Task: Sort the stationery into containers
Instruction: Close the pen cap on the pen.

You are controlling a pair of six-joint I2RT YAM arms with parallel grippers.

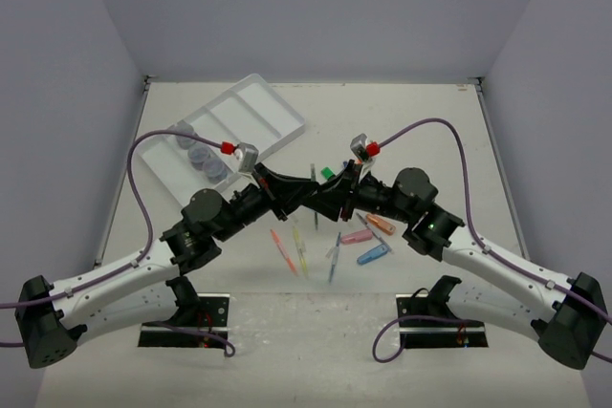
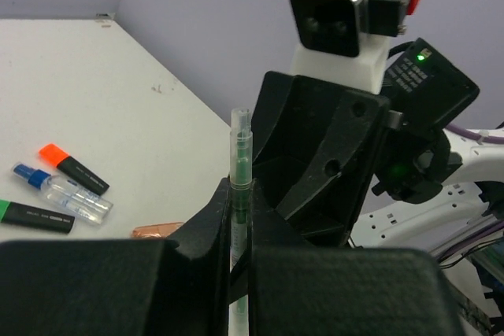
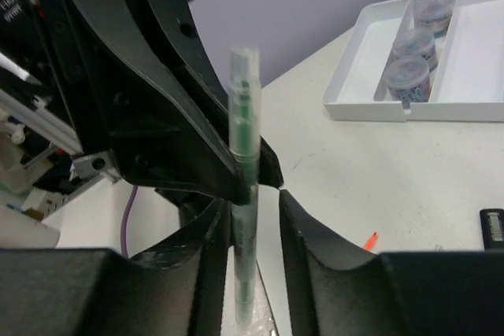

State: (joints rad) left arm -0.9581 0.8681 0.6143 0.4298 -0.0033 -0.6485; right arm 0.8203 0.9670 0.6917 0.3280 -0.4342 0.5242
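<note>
A thin green pen [image 2: 240,155] stands upright between my two grippers, which meet nose to nose above the middle of the table. My left gripper [image 2: 239,194] is shut on the pen's middle. In the right wrist view the same pen [image 3: 242,108] leans against one finger of my right gripper [image 3: 256,206], whose jaws stand apart with a gap on the pen's other side. In the top view the left gripper [image 1: 302,196] and right gripper [image 1: 331,200] face each other. The white compartment tray [image 1: 277,107] lies at the back left with clear round jars [image 1: 201,155] in it.
Loose stationery lies near the arms: orange pen [image 1: 283,247], yellow pen [image 1: 300,247], blue pen [image 1: 335,260], pink piece [image 1: 356,236], orange piece [image 1: 381,224], blue piece [image 1: 373,255]. The left wrist view shows an orange-capped highlighter [image 2: 75,169], a blue-capped bottle [image 2: 67,193] and a green highlighter [image 2: 35,216].
</note>
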